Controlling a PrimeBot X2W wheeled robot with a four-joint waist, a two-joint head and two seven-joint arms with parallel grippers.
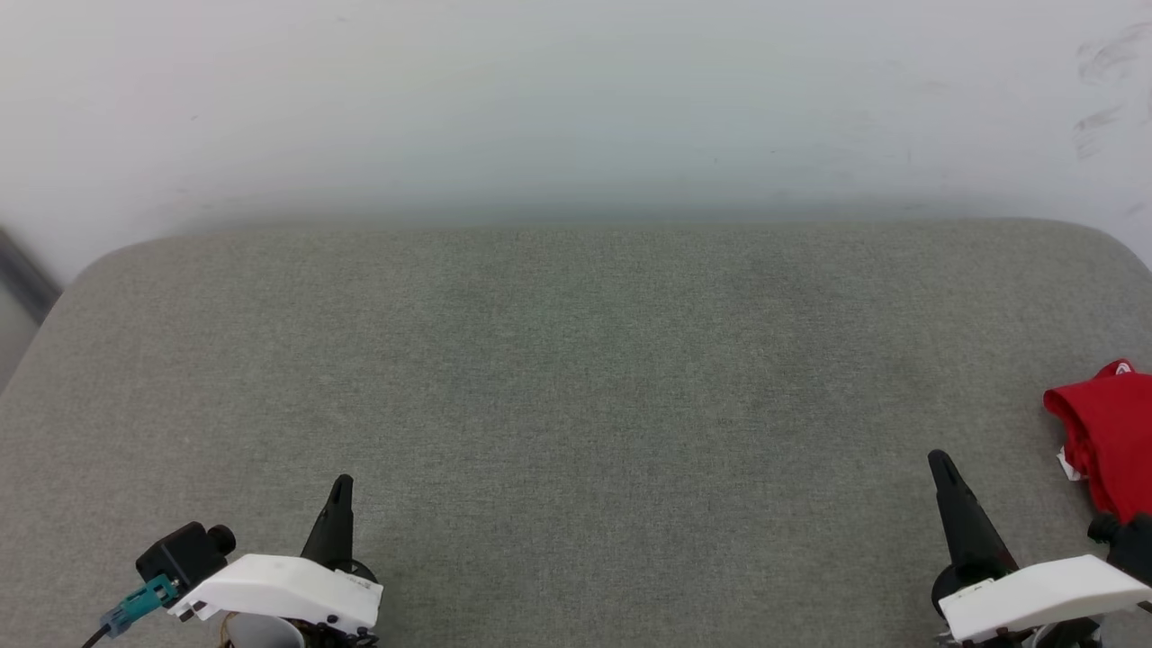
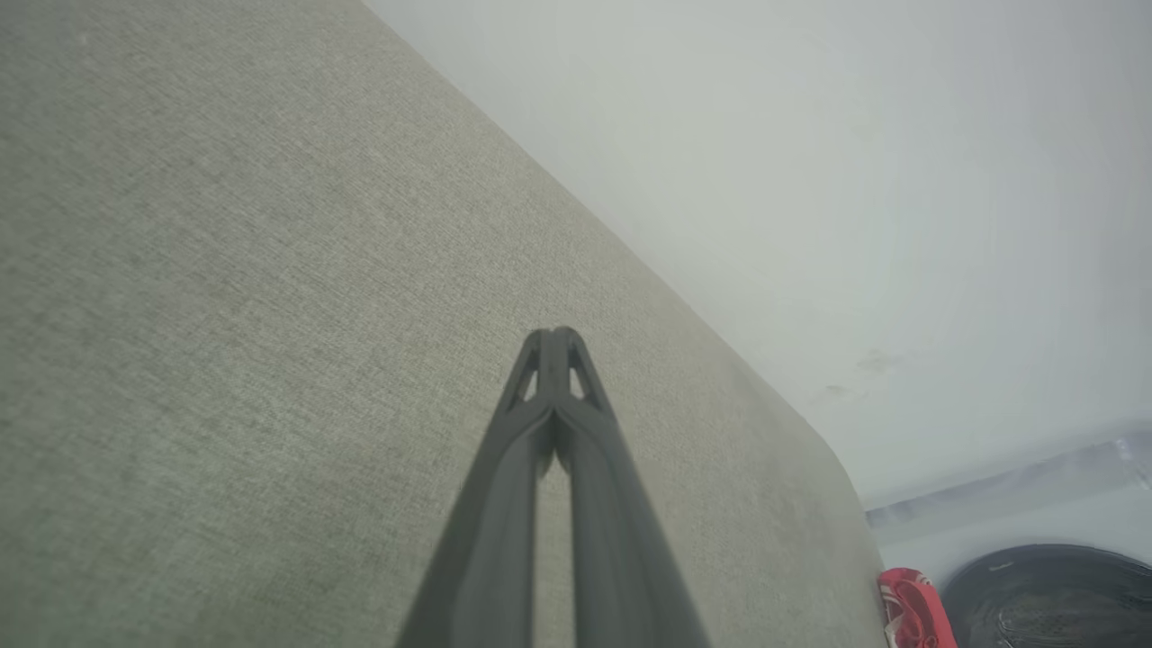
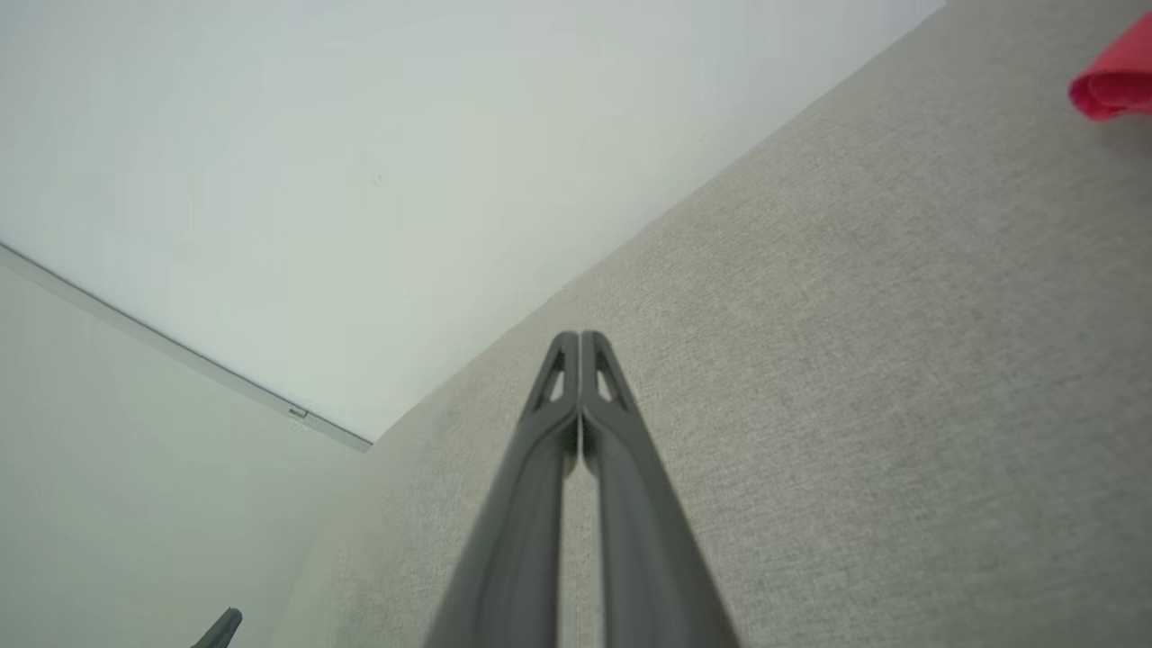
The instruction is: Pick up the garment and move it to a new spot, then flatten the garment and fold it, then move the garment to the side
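The red garment (image 1: 1109, 441) lies folded at the far right edge of the grey cushioned surface (image 1: 576, 378), cut off by the picture's edge; a bit of white shows at its lower left. A red fold of the garment (image 3: 1113, 76) sits at the top right of the right wrist view, and a red-and-white bit of the garment (image 2: 913, 607) lies at the surface's far corner in the left wrist view. My right gripper (image 1: 938, 461) is shut and empty, a short way left of the garment. My left gripper (image 1: 342, 486) is shut and empty at the lower left, far from it.
A white wall (image 1: 576, 108) rises behind the cushioned surface. The surface has rounded corners, and its left edge drops to a pale floor (image 1: 13, 333). A dark round object (image 2: 1053, 594) stands on the floor beyond the surface's corner in the left wrist view.
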